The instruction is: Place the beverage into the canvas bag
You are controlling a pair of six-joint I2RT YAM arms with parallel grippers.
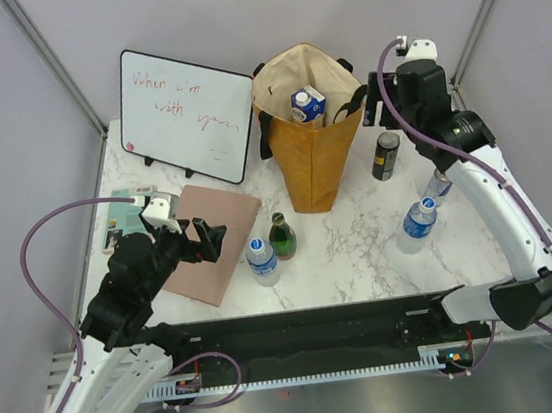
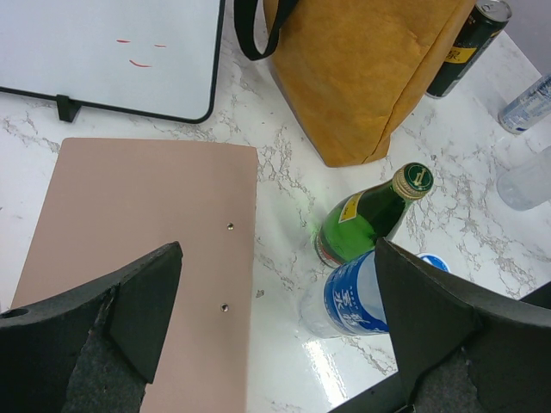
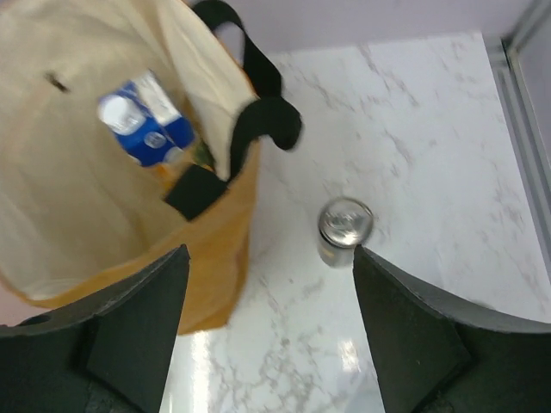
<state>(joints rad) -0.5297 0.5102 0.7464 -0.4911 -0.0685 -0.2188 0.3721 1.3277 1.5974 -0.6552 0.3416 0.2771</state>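
Black padded fingers (image 3: 129,335) of the right gripper (image 3: 269,254) are standing wide apart with nothing between them, and the gripper is hanging above the bag (image 3: 77,198) at its right rim, by the black straps. From the wrist view I am looking straight down into the cream lining, where a blue and white carton (image 3: 146,125) is sitting inside the bag. A dark can (image 3: 344,231) with a silver top is standing upright on the marble table (image 3: 413,129) just to the right of the bag, apart from it. Over on the other side, the left gripper (image 2: 277,243) is also gaping wide and empty, hovering above the right edge of a pink board (image 2: 138,232) that is lying flat on the table. Just beyond its right finger, a green bottle (image 2: 366,224) and a water bottle (image 2: 349,301) with a blue label are standing close together, in front of the bag and near the board. From the overhead view, one more water bottle and a silver-blue can are standing well to the right, near the right arm. A whiteboard (image 1: 187,115) with red writing is leaning upright at the back left, just beside the bag.
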